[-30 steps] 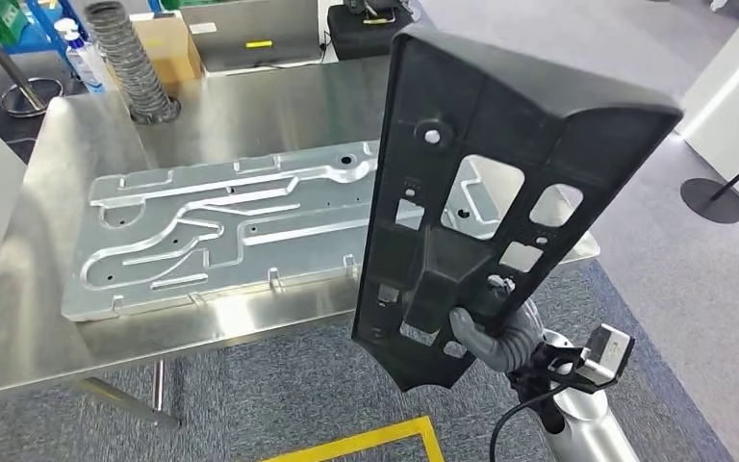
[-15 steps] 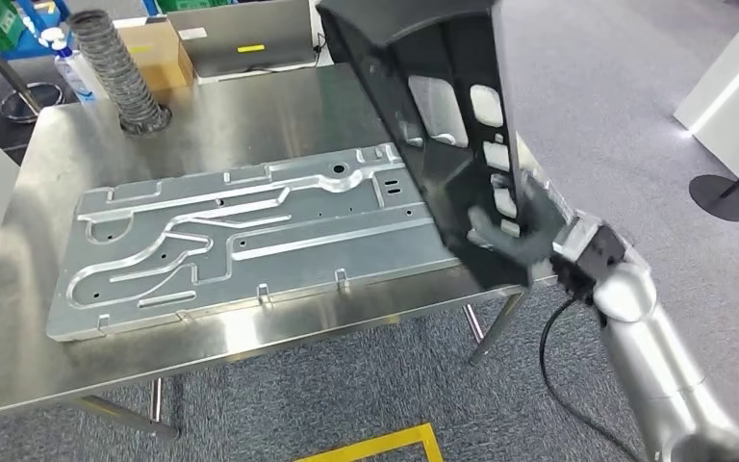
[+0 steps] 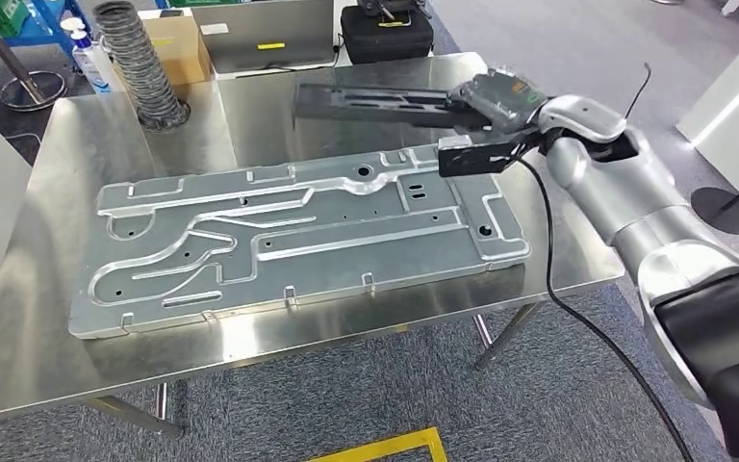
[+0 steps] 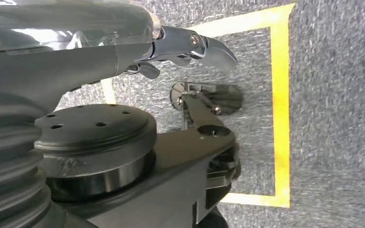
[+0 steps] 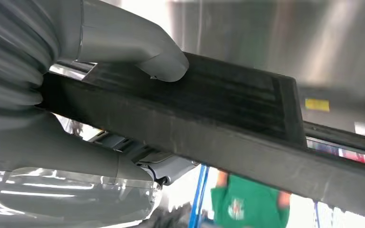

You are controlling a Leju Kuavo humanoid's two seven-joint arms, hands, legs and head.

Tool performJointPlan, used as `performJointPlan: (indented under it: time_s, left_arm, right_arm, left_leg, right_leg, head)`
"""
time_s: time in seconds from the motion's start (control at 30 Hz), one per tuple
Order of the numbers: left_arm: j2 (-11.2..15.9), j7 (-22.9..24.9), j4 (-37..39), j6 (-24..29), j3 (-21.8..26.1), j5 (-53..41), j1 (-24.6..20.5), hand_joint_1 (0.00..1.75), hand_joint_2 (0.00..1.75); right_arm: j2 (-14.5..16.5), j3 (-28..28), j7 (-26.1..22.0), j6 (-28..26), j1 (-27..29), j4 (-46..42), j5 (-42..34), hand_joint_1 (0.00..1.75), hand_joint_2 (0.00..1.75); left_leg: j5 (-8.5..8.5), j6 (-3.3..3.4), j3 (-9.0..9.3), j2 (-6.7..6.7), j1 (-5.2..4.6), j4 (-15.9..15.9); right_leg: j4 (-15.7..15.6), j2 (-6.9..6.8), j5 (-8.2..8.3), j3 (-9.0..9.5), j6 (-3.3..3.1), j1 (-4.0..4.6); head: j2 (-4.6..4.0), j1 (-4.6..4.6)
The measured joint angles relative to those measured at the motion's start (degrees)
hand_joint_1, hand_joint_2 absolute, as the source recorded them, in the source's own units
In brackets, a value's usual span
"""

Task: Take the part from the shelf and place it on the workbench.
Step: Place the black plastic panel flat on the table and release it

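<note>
Looking from the near floor outward, we see yellow floor tape (image 3: 375,445) on grey carpet, then the steel counter (image 3: 19,318) with a large stamped aluminium plate (image 3: 289,236) lying flat across it. Beyond the plate's far right corner, our right hand (image 3: 486,101) holds the black plastic part (image 3: 375,101) at one end; the part lies roughly level, stretching leftward over the far half of the counter, and we cannot tell whether it touches the surface. In the right wrist view the thick grey thumb (image 5: 138,42) presses on one face of the part (image 5: 228,123), with the remaining fingers wrapped round the other side. Our left hand (image 4: 190,45) hangs above the carpet with its fingers apart, holding nothing. At the far edge we note a corrugated grey hose (image 3: 140,63), a cardboard box (image 3: 181,46) and a black case (image 3: 385,34).
</note>
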Motion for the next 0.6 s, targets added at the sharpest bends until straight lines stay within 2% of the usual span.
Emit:
performJointPlan:
  time_s: [0.03,0.07,0.1,0.13,0.2,0.23,0.27,0.3,0.33,0.4,0.43,0.47,0.53,0.57,0.6]
  left_arm:
    - [-0.03,-0.15,0.0,0.07,0.0,0.02,0.03,0.0,1.75]
    - [-0.05,-0.22,0.0,0.12,-0.01,0.03,0.11,0.0,1.75]
    - [-0.09,-0.25,0.0,0.17,-0.01,0.03,0.18,0.0,1.75]
    - [-0.11,-0.26,0.0,0.21,-0.02,0.01,0.23,0.0,1.75]
    - [-0.16,-0.27,0.0,0.27,-0.03,-0.03,0.25,0.0,1.75]
    - [-0.2,-0.25,0.0,0.28,-0.04,-0.07,0.24,0.0,1.75]
    - [-0.24,-0.18,0.0,0.3,-0.04,-0.11,0.25,0.0,1.75]
    - [-0.28,-0.07,0.0,0.35,-0.04,-0.16,0.3,0.0,1.75]
    - [-0.33,0.05,0.0,0.43,-0.04,-0.2,0.34,0.0,1.75]
    - [-0.38,0.25,0.0,0.64,-0.05,-0.23,0.38,0.0,1.75]
    - [-0.4,0.29,0.0,0.74,-0.06,-0.25,0.36,0.0,1.75]
    - [-0.39,0.32,0.0,0.84,-0.07,-0.26,0.34,0.0,1.75]
    - [-0.39,0.37,0.0,1.02,-0.07,-0.33,0.38,0.0,1.75]
    - [-0.38,0.38,0.0,1.09,-0.07,-0.37,0.42,0.0,1.75]
    - [-0.37,0.39,0.0,1.14,-0.07,-0.4,0.45,0.0,1.75]
  right_arm:
    - [0.61,0.99,-0.21,-0.84,0.67,2.37,-0.08,1.41,1.75]
    - [1.2,1.8,-0.39,-1.49,1.52,4.47,-0.22,1.41,1.75]
    - [1.72,2.5,-0.6,-2.01,2.52,6.34,-0.44,1.41,1.75]
    - [2.19,3.06,-0.8,-2.48,3.51,7.95,-0.74,1.41,1.75]
    - [2.81,3.79,-1.16,-3.44,5.01,10.37,-1.41,1.41,1.75]
    - [3.04,4.01,-1.29,-3.94,5.4,11.3,-1.72,1.41,1.75]
    - [3.22,4.18,-1.37,-4.32,5.66,12.15,-2.0,1.41,1.75]
    - [3.37,4.32,-1.46,-4.57,5.87,12.88,-2.25,1.41,1.75]
    - [3.48,4.43,-1.54,-4.64,6.07,13.5,-2.44,1.41,1.75]
    - [3.66,4.67,-1.71,-4.59,6.47,14.41,-2.74,1.41,1.75]
    - [3.77,4.79,-1.75,-4.52,6.58,14.76,-2.81,1.41,1.75]
    - [3.92,4.91,-1.78,-4.39,6.63,15.07,-2.86,1.41,1.75]
    - [4.1,5.08,-1.77,-4.12,6.64,15.65,-2.85,1.41,1.75]
    - [4.16,5.17,-1.74,-4.02,6.66,15.96,-2.77,1.41,1.75]
    - [4.19,5.28,-1.67,-4.0,6.69,16.25,-2.67,1.41,1.75]
  left_leg:
    - [-0.09,0.2,0.02,-0.07,-0.15,0.02]
    - [-0.2,0.34,0.09,-0.14,-0.31,0.04]
    - [-0.34,0.46,0.19,-0.21,-0.47,0.09]
    - [-0.5,0.52,0.31,-0.29,-0.6,0.18]
    - [-0.98,0.47,0.52,-0.39,-0.77,0.48]
    - [-1.22,0.34,0.46,-0.4,-0.89,0.7]
    - [-1.4,0.17,0.34,-0.38,-0.96,0.85]
    - [-1.53,-0.03,0.23,-0.35,-1.01,0.91]
    - [-1.59,-0.23,0.19,-0.3,-1.05,0.9]
    - [-2.18,-0.72,0.19,-0.19,-1.06,1.2]
    - [-3.03,-1.01,-0.19,-0.13,-1.06,2.37]
    - [-4.49,-1.33,-1.2,-0.09,-0.98,4.84]
    - [-8.09,-1.88,-4.72,-0.04,-0.62,12.55]
    - [-9.33,-2.11,-6.53,-0.02,-0.38,16.09]
    - [-9.52,-2.31,-7.54,-0.01,-0.17,17.84]
  right_leg:
    - [4.1,0.01,-1.46,-2.27,0.06,0.0]
    - [7.2,0.02,-2.14,-4.16,0.07,0.02]
    - [8.31,0.02,-1.69,-5.21,-0.04,0.05]
    - [7.06,0.02,-0.15,-5.12,-0.26,0.12]
    - [-0.55,-0.04,4.38,-2.28,-0.98,0.5]
    - [-4.21,-0.11,5.96,-0.8,-1.34,0.8]
    - [-6.63,-0.15,6.8,0.16,-1.62,1.08]
    - [-7.68,-0.15,6.91,0.54,-1.84,1.32]
    - [-7.87,-0.09,6.88,0.58,-1.96,1.44]
    - [-8.34,-0.02,6.91,0.99,-2.31,1.13]
    - [-8.62,-0.04,6.93,1.29,-2.51,0.94]
    - [-8.87,-0.07,6.92,1.61,-2.74,0.74]
    - [-8.92,-0.1,6.75,1.89,-3.03,0.73]
    - [-8.91,-0.08,6.67,1.94,-3.07,0.72]
    - [-8.89,-0.03,6.62,1.98,-3.04,0.69]
  head:
    - [0.0,0.0]
    - [0.0,0.0]
    - [0.0,0.0]
    - [0.0,0.0]
    - [0.0,0.01]
    - [0.0,0.01]
    - [0.0,0.01]
    - [0.0,0.01]
    - [0.0,0.0]
    - [0.0,0.0]
    - [0.0,0.0]
    - [0.0,0.0]
    - [0.0,0.0]
    - [0.0,0.0]
    - [0.0,0.0]
